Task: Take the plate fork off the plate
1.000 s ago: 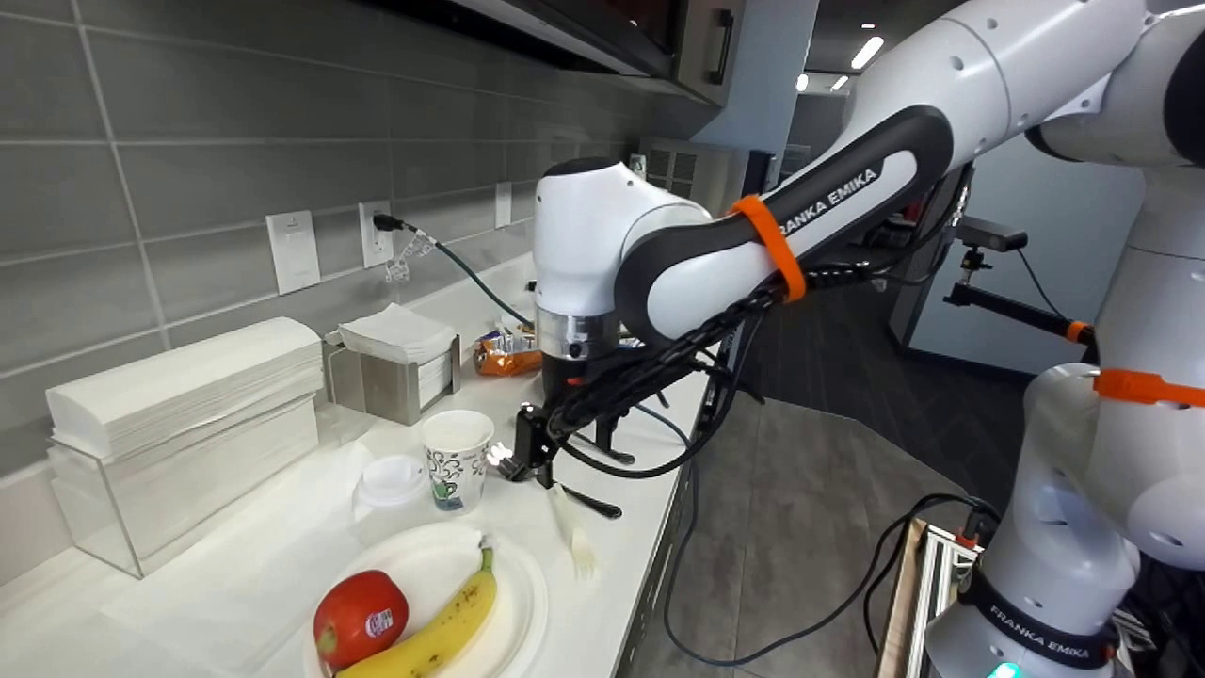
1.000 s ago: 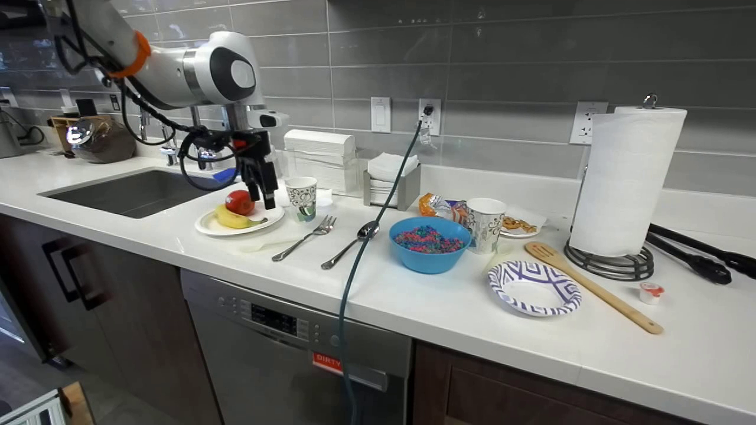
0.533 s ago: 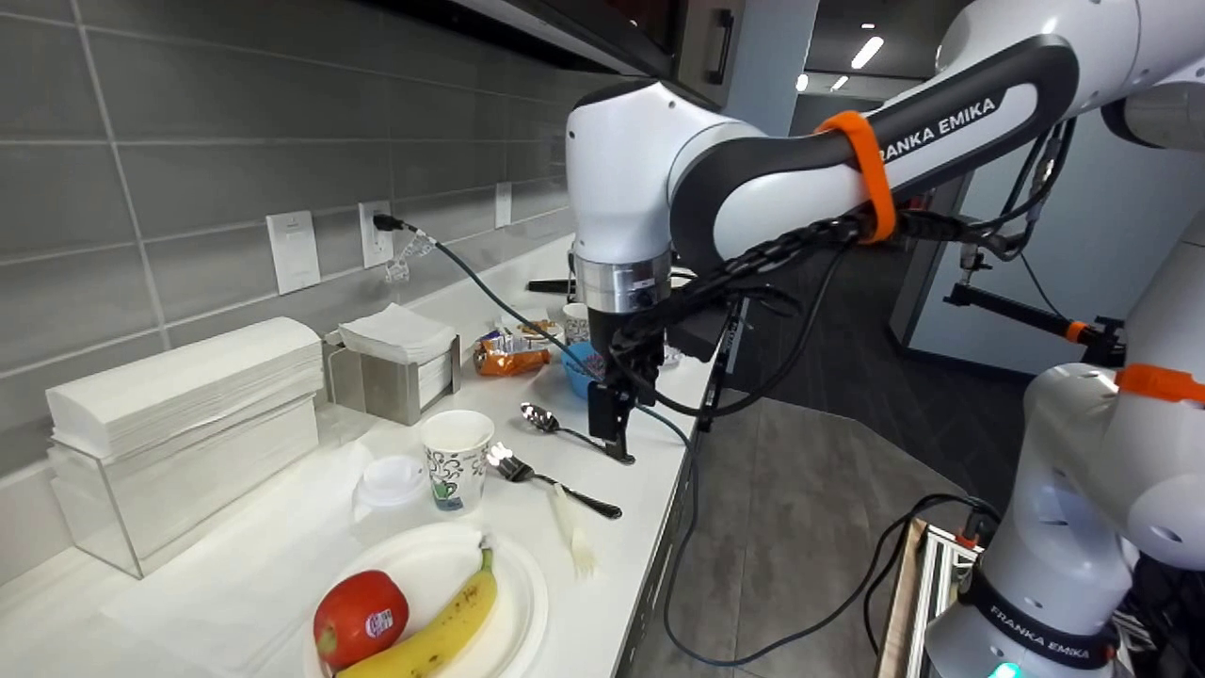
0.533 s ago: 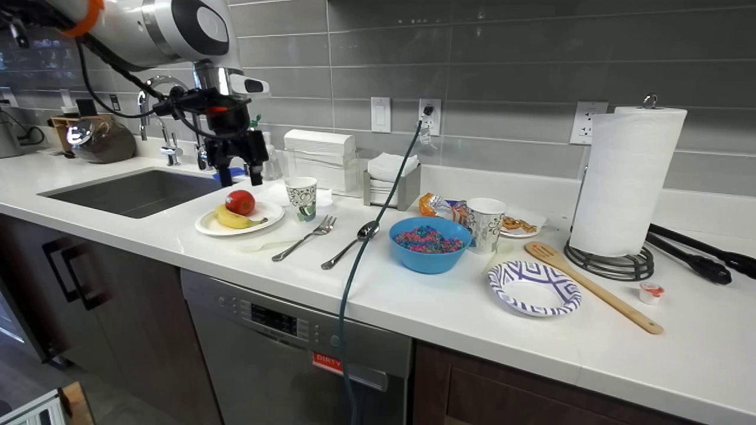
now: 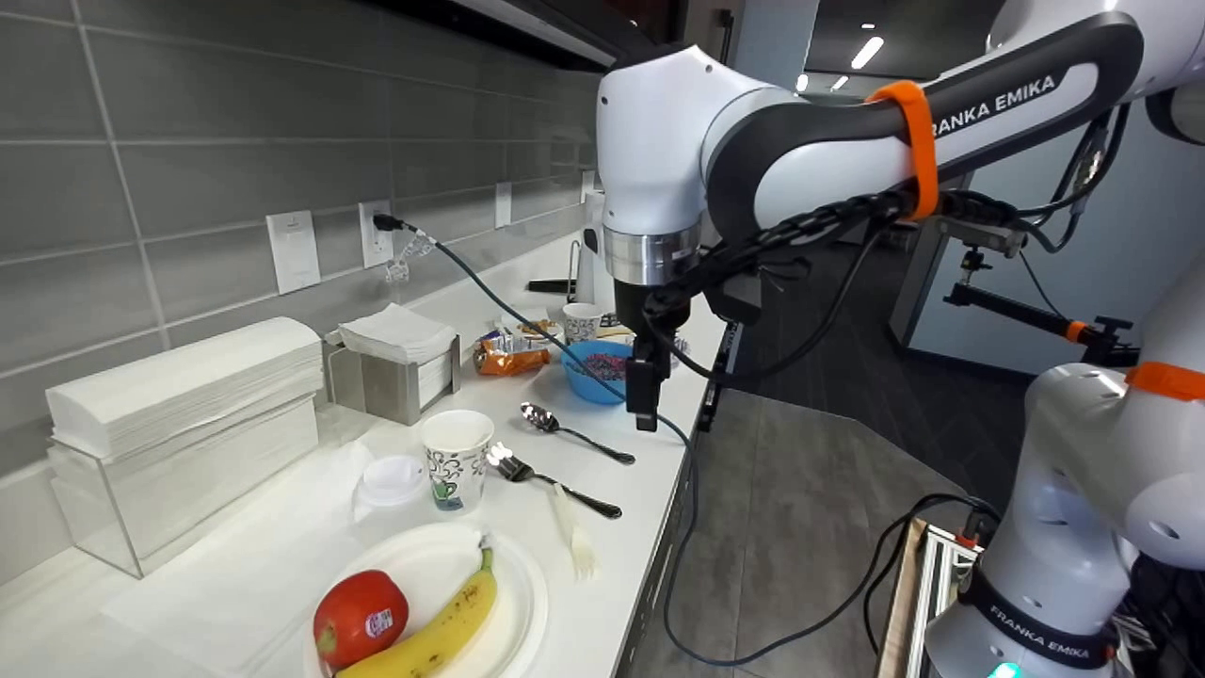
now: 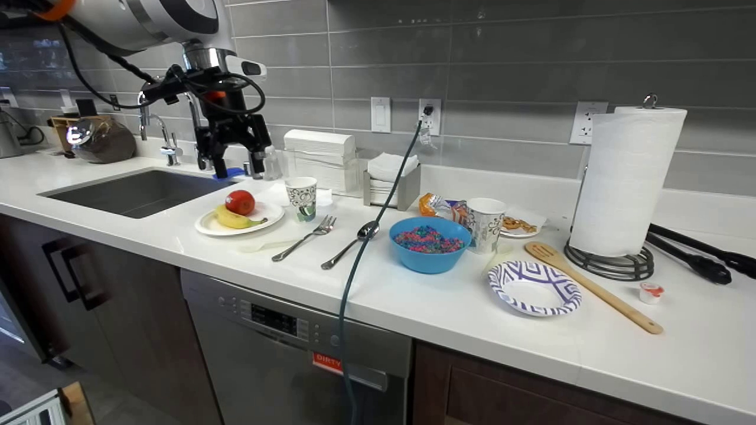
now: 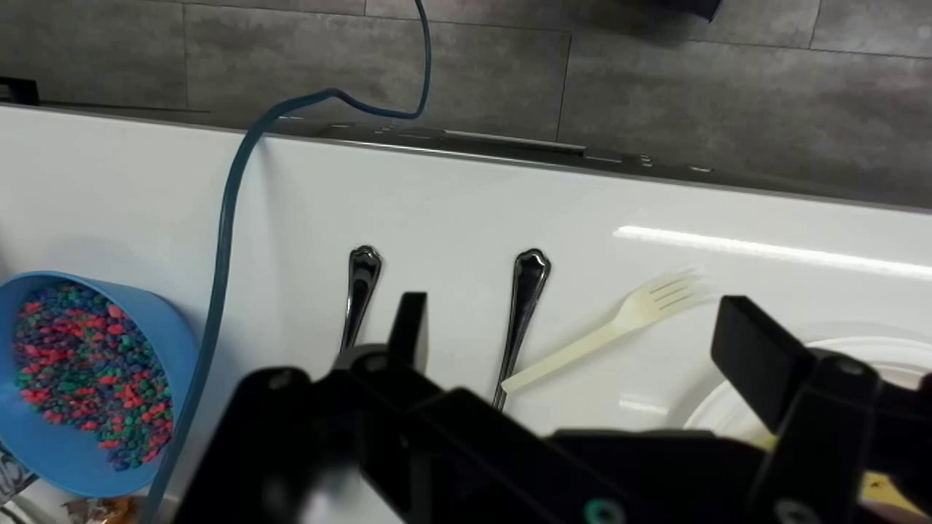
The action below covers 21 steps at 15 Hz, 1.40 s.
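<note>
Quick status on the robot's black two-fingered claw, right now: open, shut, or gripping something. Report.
Black two-fingered claw: open, jaws standing well apart, holding nothing.

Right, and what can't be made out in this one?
Metal fork, wrist view: tines hidden by the open jaws.
Spoon, wrist view: head hidden by the jaws.
Pale fork, in an exterior view: tines too small and faint.
Plate, in an exterior view: part cut off by the bottom edge.
</note>
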Tool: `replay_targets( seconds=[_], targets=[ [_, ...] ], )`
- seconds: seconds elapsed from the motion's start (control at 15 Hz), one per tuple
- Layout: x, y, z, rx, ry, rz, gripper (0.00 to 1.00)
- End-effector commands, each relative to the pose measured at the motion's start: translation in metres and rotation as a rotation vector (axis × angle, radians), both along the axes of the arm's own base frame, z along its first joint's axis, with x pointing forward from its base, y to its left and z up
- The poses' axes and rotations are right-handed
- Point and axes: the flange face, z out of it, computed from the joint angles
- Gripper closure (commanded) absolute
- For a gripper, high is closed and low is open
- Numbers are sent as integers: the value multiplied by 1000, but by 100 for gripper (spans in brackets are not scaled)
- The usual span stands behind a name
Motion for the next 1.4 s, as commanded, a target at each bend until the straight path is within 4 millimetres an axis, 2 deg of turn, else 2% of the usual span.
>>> replay_targets(
  seconds=[0.0,0.33,0.73,0.8,1.0,1.33],
  targets=[
    [0,0,0,-1,1,1,0],
    [-8,3,19,-3,-50,292,0],
    [-6,11,16,53,-102,605,0],
    [0,15,20,40,-93,517,0],
    [0,15,16,42,-94,578,0],
    [-1,14,16,40,-93,587,0]
  ],
)
